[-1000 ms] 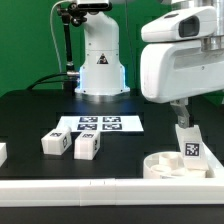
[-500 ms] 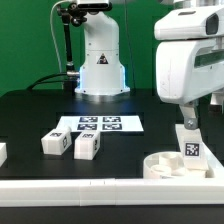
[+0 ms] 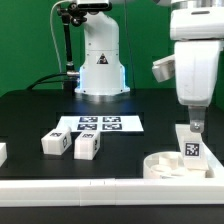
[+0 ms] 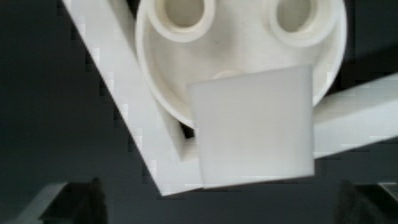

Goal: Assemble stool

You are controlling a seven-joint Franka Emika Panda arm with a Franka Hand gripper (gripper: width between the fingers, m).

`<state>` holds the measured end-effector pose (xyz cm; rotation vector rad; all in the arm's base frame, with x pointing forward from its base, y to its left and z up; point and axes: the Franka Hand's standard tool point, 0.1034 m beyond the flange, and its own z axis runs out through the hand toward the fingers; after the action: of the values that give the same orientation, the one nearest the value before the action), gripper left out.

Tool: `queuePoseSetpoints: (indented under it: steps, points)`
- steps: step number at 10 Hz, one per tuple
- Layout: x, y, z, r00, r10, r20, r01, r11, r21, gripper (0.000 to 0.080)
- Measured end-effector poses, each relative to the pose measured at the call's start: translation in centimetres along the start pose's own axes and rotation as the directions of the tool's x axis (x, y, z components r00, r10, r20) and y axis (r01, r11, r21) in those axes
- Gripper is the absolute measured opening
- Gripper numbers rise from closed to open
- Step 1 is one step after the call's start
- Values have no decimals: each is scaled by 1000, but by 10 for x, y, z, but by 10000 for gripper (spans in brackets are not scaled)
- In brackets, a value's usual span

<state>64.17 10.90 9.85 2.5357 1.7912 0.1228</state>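
Note:
The round white seat [image 3: 160, 166] lies at the exterior view's right, against the front rail. One white leg block [image 3: 189, 144] with a marker tag stands upright on it. My gripper [image 3: 196, 126] hangs just above that leg, open and empty. In the wrist view the seat [image 4: 231, 40] with its holes and the leg [image 4: 249, 130] lie below, and my dark fingertips [image 4: 80, 200] stand wide apart with nothing between them. Two more leg blocks [image 3: 53, 143] [image 3: 87, 146] lie on the table at the left. Another one [image 3: 2, 153] is cut off by the left edge.
The marker board [image 3: 100, 124] lies flat in the middle of the black table. A long white rail [image 3: 80, 188] runs along the front; rails [image 4: 125, 95] meet beside the seat. The robot base [image 3: 100, 60] stands at the back.
My hand has turned almost in place. The leg block stays standing on the seat. The other blocks have not moved.

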Motion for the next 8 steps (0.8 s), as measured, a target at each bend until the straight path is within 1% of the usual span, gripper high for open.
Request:
queuePoseSetpoints:
  steps: [1, 3, 4, 5, 8]
  points:
    - [0, -1, 2, 1000, 3, -3, -3, 1000, -5, 649]
    - [-3, -6, 7, 1000, 4, 0, -4, 1000, 0, 649]
    - [-4, -7, 9, 1000, 5, -1, -5, 1000, -3, 649]
    - [-7, -8, 13, 1000, 8, 3, -8, 1000, 3, 649]
    - [-12, -9, 19, 1000, 13, 8, -13, 1000, 11, 649]
